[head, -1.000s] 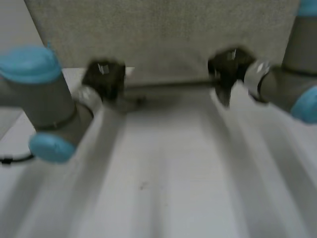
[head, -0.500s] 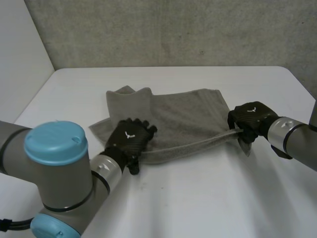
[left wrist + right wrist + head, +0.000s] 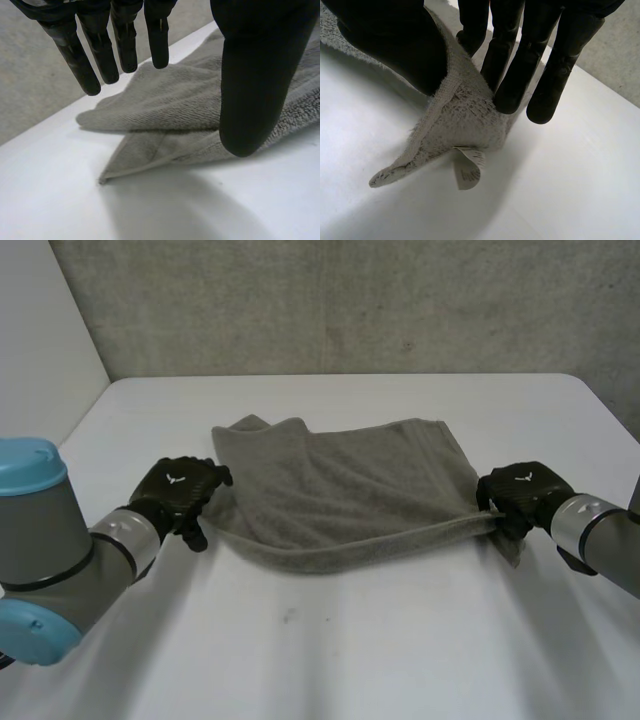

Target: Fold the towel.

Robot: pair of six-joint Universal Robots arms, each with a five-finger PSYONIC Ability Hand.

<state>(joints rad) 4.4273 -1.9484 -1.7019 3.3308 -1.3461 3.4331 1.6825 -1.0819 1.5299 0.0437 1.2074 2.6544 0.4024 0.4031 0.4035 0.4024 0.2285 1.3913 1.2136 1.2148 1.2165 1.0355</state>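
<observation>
I found the towel (image 3: 340, 490) lying spread mid-counter (image 3: 400, 650). My left hand (image 3: 180, 492) hung released just beside its left edge. My right hand (image 3: 520, 495) pinched its near right corner between thumb and fingers.

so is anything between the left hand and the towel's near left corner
Nothing visible stands in the way. The left hand is open right beside the towel at its left corner, with only bare table around them. The right hand pinches the towel's right corner.
</observation>
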